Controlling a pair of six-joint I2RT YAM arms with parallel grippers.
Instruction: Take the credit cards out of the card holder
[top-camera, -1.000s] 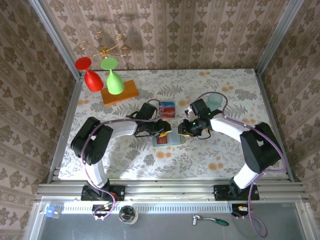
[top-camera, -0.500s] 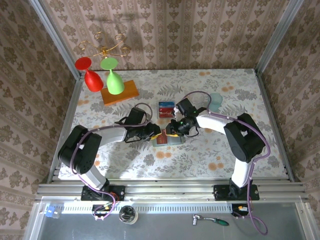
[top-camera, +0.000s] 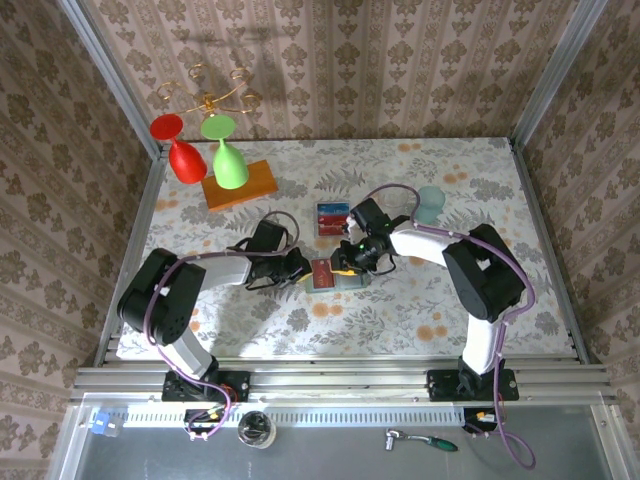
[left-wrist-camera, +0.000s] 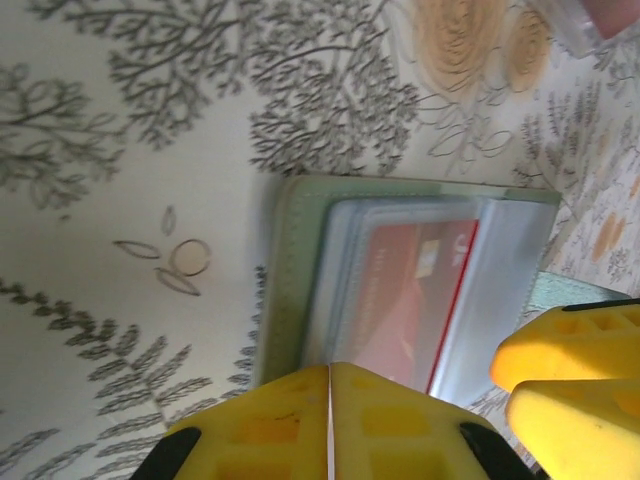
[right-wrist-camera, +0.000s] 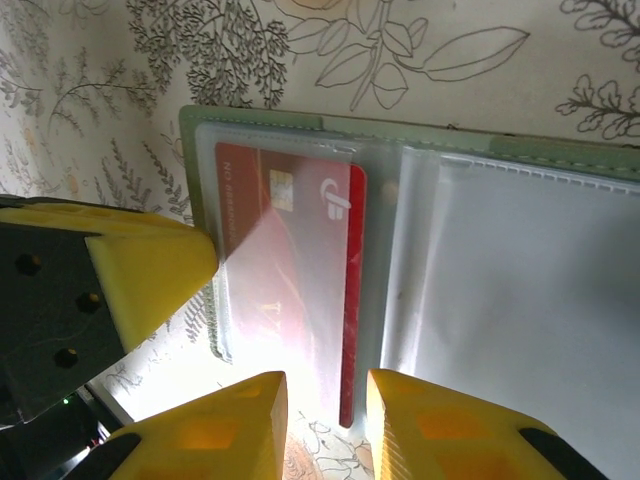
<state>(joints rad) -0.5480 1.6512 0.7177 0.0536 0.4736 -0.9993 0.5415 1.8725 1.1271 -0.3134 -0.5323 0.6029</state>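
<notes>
Left tool (top-camera: 300, 268) lies low over the floral counter (top-camera: 420, 320). Its yellow fingers (left-wrist-camera: 250, 420) are pressed together with only a hairline seam between them, and nothing can be seen held there. Its tip sits at the outer edge of the card holder (top-camera: 352, 283), which lies opened flat near the middle of the counter, between the two tools.

Right tool (top-camera: 348, 260) reaches in from the other side. In its own wrist view the right tool (right-wrist-camera: 325, 390) has its fingers parted by a narrow gap, set over the near end of the red card (right-wrist-camera: 300, 250). Whether they touch the card cannot be told.

The red card sits in one clear pocket of the card holder (right-wrist-camera: 520, 290), with its chip and logo visible through the plastic and one long edge beside the fold. The clear pocket on the other half looks blank. From the left wrist, the pale green border of the card holder (left-wrist-camera: 290, 270) frames the red card (left-wrist-camera: 410, 290).

Beyond the holder and apart from it, a clear plastic case with cards (top-camera: 332, 216) in it lies on the counter, red and blue showing. A teal cup (top-camera: 431, 203) stands toward the far right. An orange wooden block (top-camera: 240, 185) lies at the far left, with a red wine glass (top-camera: 185, 158) and a green wine glass (top-camera: 228, 162) by it.
</notes>
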